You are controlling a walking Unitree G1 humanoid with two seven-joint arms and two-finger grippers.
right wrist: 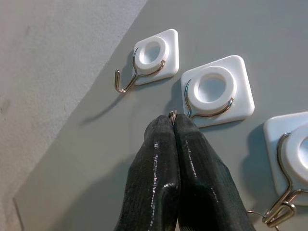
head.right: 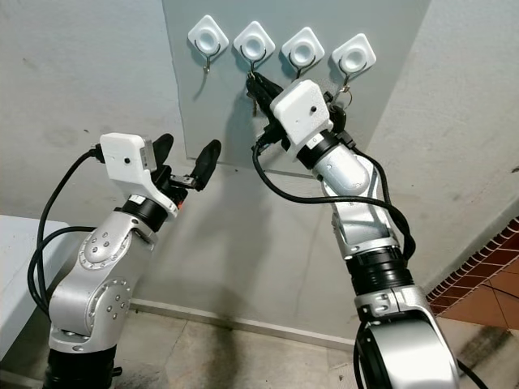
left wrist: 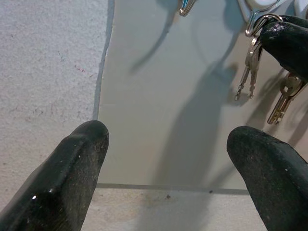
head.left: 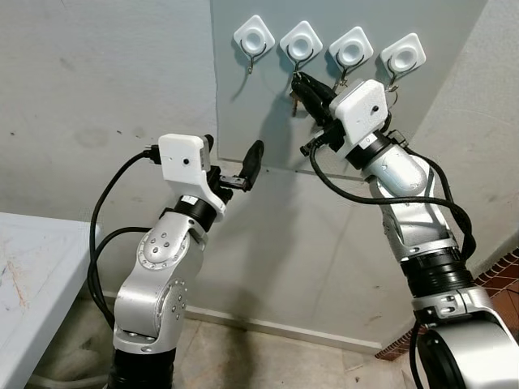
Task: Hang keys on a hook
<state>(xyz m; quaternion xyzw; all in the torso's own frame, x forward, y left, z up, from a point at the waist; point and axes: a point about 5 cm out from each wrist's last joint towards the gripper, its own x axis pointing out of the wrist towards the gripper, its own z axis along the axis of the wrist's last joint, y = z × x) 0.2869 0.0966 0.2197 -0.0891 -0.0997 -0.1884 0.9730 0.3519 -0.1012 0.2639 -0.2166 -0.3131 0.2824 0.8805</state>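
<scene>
1. Silver arms fill the foreground of the head view. The right pincer point(head.left: 302, 85) reaches up to a grey wall panel point(head.left: 243, 121) carrying four white hooks. Its fingers are pressed together on a set of keys point(head.left: 297, 99) just under the second hook point(head.left: 301, 44), presumably to slip the ring over the wire. A second bunch of keys point(head.left: 395, 85) already hangs from the hook nearest the panel's right edge.

2. From the other eye, the left pincer point(head.right: 182, 162) hovers lower, near the panel's bottom edge, fingers spread and holding nothing; it looks like it is simply kept out of the way.

3. Along the left wrist, two spread black fingertips point(left wrist: 72, 163) frame the panel. Beyond them the keys dangle from their ring, pinched by the other pincer's finger, close beneath the hook.

4. Along the right wrist, the closed fingers point(right wrist: 154, 168) hold a sliver of key ring point(right wrist: 172, 114) touching or just beside the second hook's wire, near its curl. I judge the ring is not yet over the tip.
</scene>
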